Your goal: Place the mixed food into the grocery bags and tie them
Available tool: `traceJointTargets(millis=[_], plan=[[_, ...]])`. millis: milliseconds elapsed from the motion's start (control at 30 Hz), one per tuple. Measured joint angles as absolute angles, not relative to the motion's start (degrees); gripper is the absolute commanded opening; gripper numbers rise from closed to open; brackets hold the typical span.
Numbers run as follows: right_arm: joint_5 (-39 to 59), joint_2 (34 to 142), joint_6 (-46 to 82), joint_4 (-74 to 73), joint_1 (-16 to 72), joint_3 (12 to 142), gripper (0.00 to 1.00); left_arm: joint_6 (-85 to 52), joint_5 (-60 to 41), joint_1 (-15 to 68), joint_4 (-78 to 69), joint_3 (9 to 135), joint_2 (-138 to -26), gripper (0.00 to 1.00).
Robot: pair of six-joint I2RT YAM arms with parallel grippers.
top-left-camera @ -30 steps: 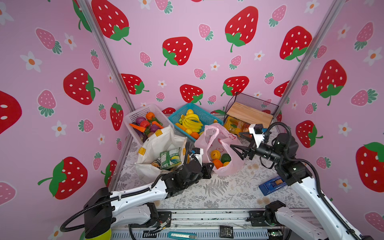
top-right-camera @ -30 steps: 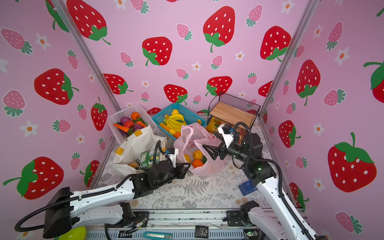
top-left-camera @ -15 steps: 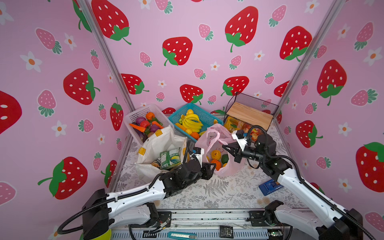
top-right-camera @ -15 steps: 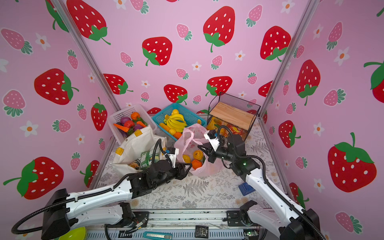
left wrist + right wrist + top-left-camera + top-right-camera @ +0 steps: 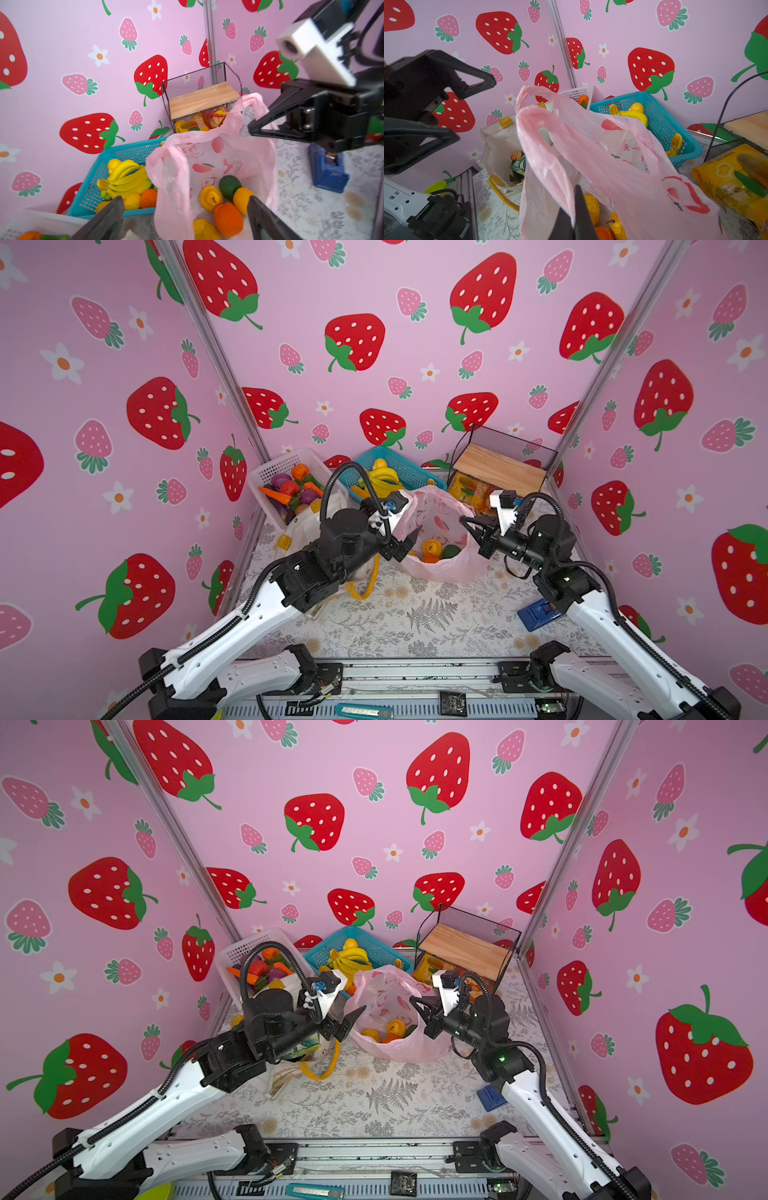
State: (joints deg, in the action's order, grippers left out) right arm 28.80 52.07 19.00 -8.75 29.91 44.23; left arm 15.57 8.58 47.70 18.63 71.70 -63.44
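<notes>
The fingers [image 5: 581, 207] of the right gripper [image 5: 464, 523] are pressed together on a fold of the pink plastic bag [image 5: 440, 568]. In the right wrist view the thin film runs down and is pinched between them, at the rim on that arm's side of the bag.

The left gripper [image 5: 185, 200] has its fingers [image 5: 112, 216] spread wide apart and holds nothing. It sits at the opposite rim, and in the left wrist view the bag's open mouth and one handle loop show between the two fingers. Whether either finger touches the film cannot be told.

The bag stands on the table [image 5: 415, 622] between the two grippers, its mouth open. At its bottom lie a dark green round fruit [image 5: 229, 185], a yellow pear [image 5: 211, 198] and oranges [image 5: 228, 219], all touching one another.

Just beside the bag, under the left arm in both top views, is the white canvas tote [image 5: 496, 145]. Snack packets [image 5: 518, 164] are inside it, and a yellow handle [image 5: 365, 589] trails onto the table.

Behind both bags, along the back wall, a white basket [image 5: 274, 466] holds vegetables and a blue basket [image 5: 407, 472] holds bananas. A black mesh shelf [image 5: 498, 466] with a wooden board stands there too, with yellow packets [image 5: 469, 491] under it. A small blue object [image 5: 538, 614] lies on the table beside the right arm, well apart from the bags.
</notes>
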Motion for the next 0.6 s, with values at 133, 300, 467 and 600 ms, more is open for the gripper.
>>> traceJointTargets(millis=[133,300,467,600], plan=[[28.84,52.07,19.51,-8.75,29.82,44.23,0.00,22.74,0.69,40.60,26.52,78.32,-70.02,0.91],[28.84,52.07,19.66,-8.73,29.47,44.23,0.00,28.73,-10.61,35.38,32.71,84.23,-75.07,0.92],[28.97,52.07,19.77,-8.73,29.34,44.23,0.00,32.91,-17.78,33.12,36.12,90.08,-79.96,0.89],[28.97,52.07,19.86,-8.73,29.34,44.23,0.00,35.27,-23.00,30.81,38.50,95.90,-85.32,0.78]])
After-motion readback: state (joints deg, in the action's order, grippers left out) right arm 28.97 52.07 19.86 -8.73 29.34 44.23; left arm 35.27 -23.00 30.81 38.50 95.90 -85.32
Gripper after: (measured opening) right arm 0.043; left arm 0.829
